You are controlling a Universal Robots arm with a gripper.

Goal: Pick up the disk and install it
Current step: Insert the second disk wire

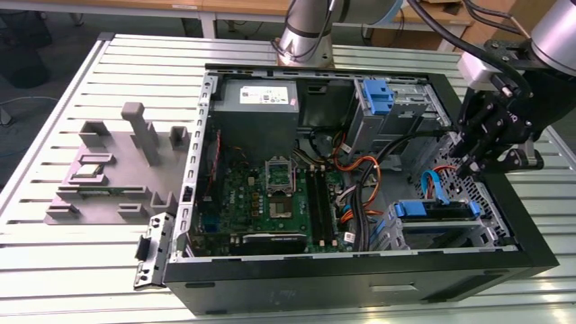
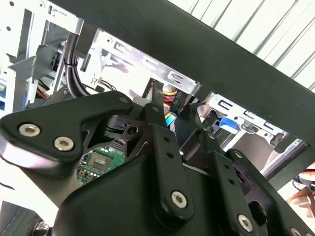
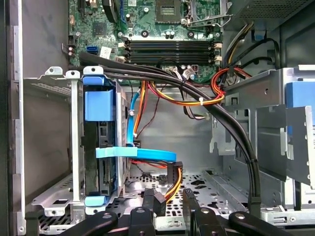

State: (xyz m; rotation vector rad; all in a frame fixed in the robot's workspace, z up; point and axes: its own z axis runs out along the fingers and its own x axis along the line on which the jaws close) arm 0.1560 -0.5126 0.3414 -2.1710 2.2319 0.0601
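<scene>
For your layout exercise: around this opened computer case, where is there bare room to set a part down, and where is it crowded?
Bare: the slatted metal table beyond the grey plastic fixture, and its near corner on the exterior view's left. Crowded: the black computer case, where orange and black cables cross beside the blue-railed drive bay, under the black gripper.

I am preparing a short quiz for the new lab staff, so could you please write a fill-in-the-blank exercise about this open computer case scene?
1. The gripper hangs over the open computer case near the exterior view's ____ side.
2. The disk sits in a metal bay with ____ plastic rails round it.
3. A flat ____ cable runs out from beside the disk.
4. On the slatted table, a ____ fixture stands beside the case.

Missing words: right; blue; blue; grey
</scene>
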